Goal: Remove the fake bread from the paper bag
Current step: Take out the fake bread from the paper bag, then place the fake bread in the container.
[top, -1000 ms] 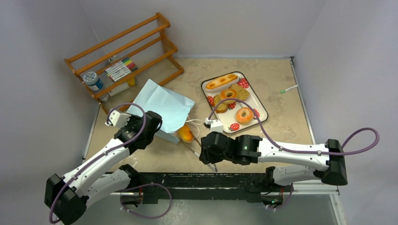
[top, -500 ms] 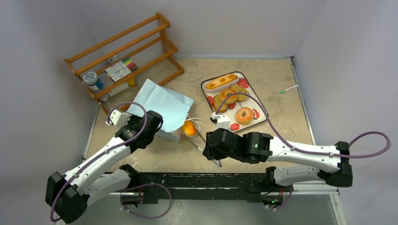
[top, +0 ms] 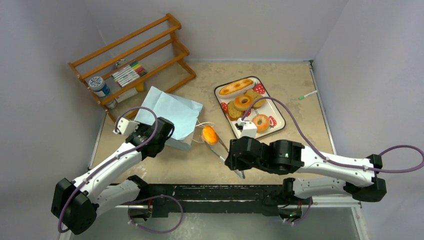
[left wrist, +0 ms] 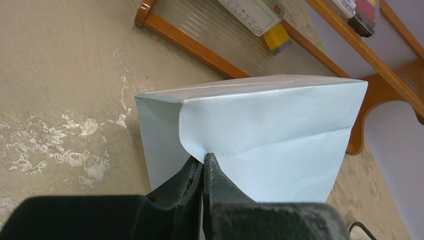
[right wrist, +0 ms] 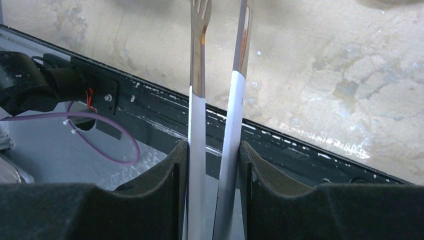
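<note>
The pale-blue paper bag (top: pixel 170 116) is laid on its side on the bench (top: pixel 300 135), its mouth and white cord handles turned toward the tray (top: pixel 273 109). The orange oval roll (top: pixel 209 134) is pinched between the tips of the tongs (top: pixel 222 150) just outside the mouth. The golden loaf (top: pixel 236 86), two ring bagels (top: pixel 260 122) and brown toast slices (top: pixel 233 111) are gathered on the tray.

Of the tongs (right wrist: pixel 197 115), we lose both tips past the top edge of the right wrist view. Of the paper bag (left wrist: pixel 270 125), the left wrist view shows us no mouth, and overhead the left arm (top: pixel 112 162) covers its near corner. Lettering on the markers (top: pixel 127 73): too small for us to read.
</note>
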